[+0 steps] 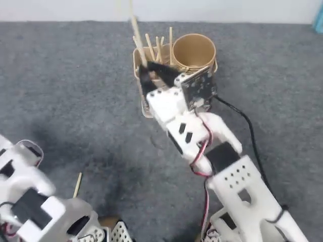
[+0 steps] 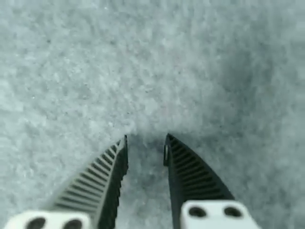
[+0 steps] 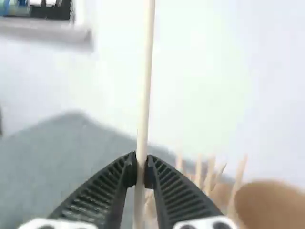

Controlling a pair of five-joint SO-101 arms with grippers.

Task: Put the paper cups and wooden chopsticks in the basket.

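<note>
Several chopsticks, a stack of paper cups in basket, right claw pinching another chopstick, left claw parted, empty

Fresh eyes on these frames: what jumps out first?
The right gripper is clamped on a long pale wooden chopstick, held above the tan basket at the far side of the grey carpet; the basket already holds a stack of brown paper cups and more chopsticks. A loose wooden chopstick lies at the near left, and the left gripper hangs open over carpet.
</note>
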